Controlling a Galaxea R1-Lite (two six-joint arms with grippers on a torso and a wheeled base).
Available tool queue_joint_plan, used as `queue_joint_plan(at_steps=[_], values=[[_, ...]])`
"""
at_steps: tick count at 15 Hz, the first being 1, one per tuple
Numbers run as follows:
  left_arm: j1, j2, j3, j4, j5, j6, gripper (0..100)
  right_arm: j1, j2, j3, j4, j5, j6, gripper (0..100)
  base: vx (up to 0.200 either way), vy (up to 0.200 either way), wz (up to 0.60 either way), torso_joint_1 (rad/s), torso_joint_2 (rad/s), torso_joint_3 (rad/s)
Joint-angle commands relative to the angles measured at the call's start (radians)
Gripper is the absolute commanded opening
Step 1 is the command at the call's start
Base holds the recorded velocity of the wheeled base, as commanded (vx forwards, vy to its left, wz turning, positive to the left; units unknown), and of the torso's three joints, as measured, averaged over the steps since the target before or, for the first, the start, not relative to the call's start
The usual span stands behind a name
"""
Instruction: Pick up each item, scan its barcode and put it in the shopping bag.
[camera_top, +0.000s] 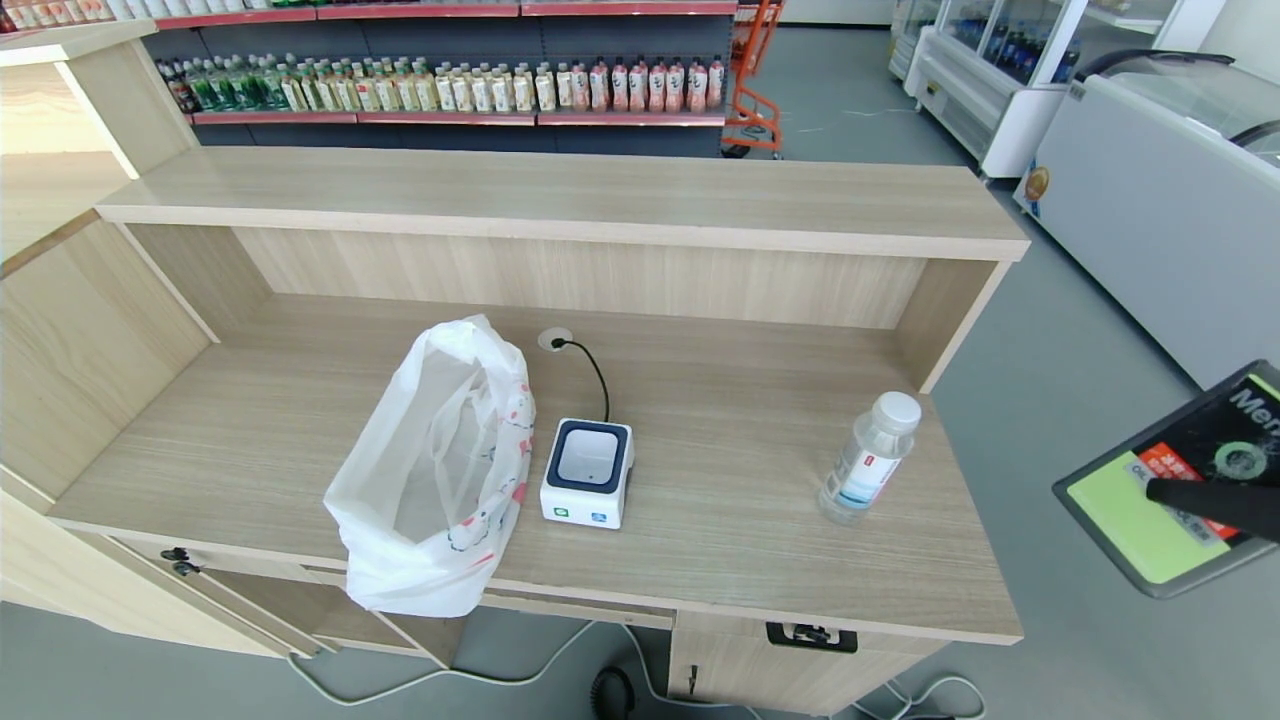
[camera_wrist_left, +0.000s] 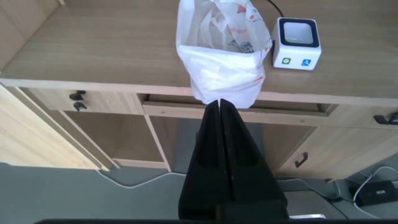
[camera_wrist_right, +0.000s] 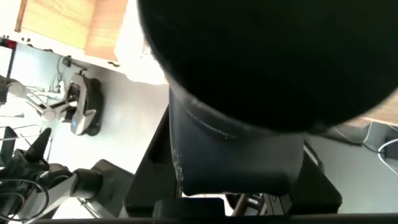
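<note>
A white plastic shopping bag stands open at the counter's front left, its bottom hanging over the edge. Right beside it sits the white barcode scanner with a dark window on top. A clear water bottle with a white cap stands near the counter's right end. Off the counter's right end, my right gripper is shut on a flat black and green pack; the pack's dark underside looms close in the right wrist view. My left gripper is shut and empty, above counter height, in front of the bag and scanner.
The wooden counter has a raised back ledge and side walls. A black cable runs from the scanner to a hole. Drawers with black handles are under the front edge. Drink shelves stand behind, freezers to the right.
</note>
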Motion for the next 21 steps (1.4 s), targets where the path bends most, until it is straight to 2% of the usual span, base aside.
queue_joint_plan(at_steps=[1, 5, 16, 21], values=[[0.000, 0.000, 0.000, 0.000, 0.000, 0.000, 0, -0.001, -0.004, 0.025, 0.003, 0.004, 0.004, 0, 0.000, 0.000, 0.00, 0.000, 0.00, 0.000], [0.000, 0.000, 0.000, 0.000, 0.000, 0.000, 0, -0.004, -0.004, 0.097, 0.003, 0.001, 0.008, 0, 0.000, 0.000, 0.00, 0.000, 0.00, 0.000], [0.000, 0.000, 0.000, 0.000, -0.001, 0.000, 0, -0.006, -0.009, 0.092, 0.003, 0.001, 0.008, 0, 0.000, 0.000, 0.00, 0.000, 0.00, 0.000], [0.000, 0.000, 0.000, 0.000, 0.000, 0.003, 0, -0.006, 0.002, 0.083, -0.003, 0.002, 0.010, 0, 0.000, 0.200, 0.00, 0.000, 0.00, 0.001]])
